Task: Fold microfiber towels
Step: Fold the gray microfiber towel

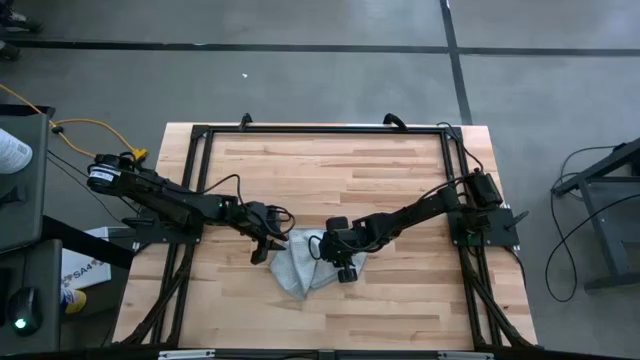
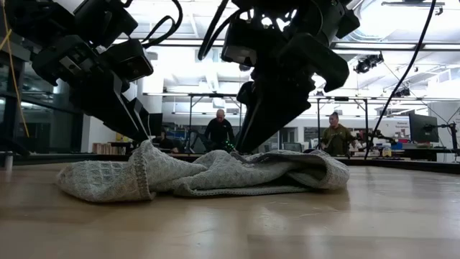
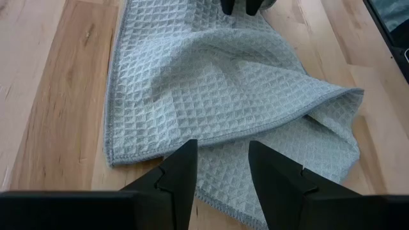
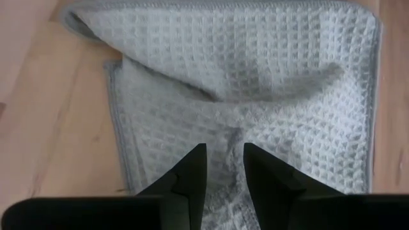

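Note:
The light grey-blue waffle-textured towel [image 1: 300, 265] lies crumpled and partly folded over itself on the wooden table, near the middle of the near half. It also shows in the low view [image 2: 201, 176]. My left gripper [image 1: 268, 250] is at the towel's left end and my right gripper [image 1: 335, 262] is at its right part. Both point down at the cloth with their fingers parted, just over it. The left wrist view [image 3: 222, 153] and the right wrist view [image 4: 225, 150] each show cloth through the gap between the fingers. My left gripper is part open just above the towel's left end [image 2: 147, 147], holding nothing, slanting down from the upper left. The cloth rises to a peak below the fingers, and the rest lies slack on the table. My right gripper is part open over the towel's right part, holding nothing, slanting down from above. Creases run out from below the fingertips. The towel under it lies on the table, with one folded-over layer [image 4: 255, 57] beyond the fingers.
Bare wood surrounds the towel on all sides. A black frame [image 1: 320, 130] runs along the table's far and side edges. Two people [image 2: 219, 129] [image 2: 334, 133] stand far off in the room behind the table.

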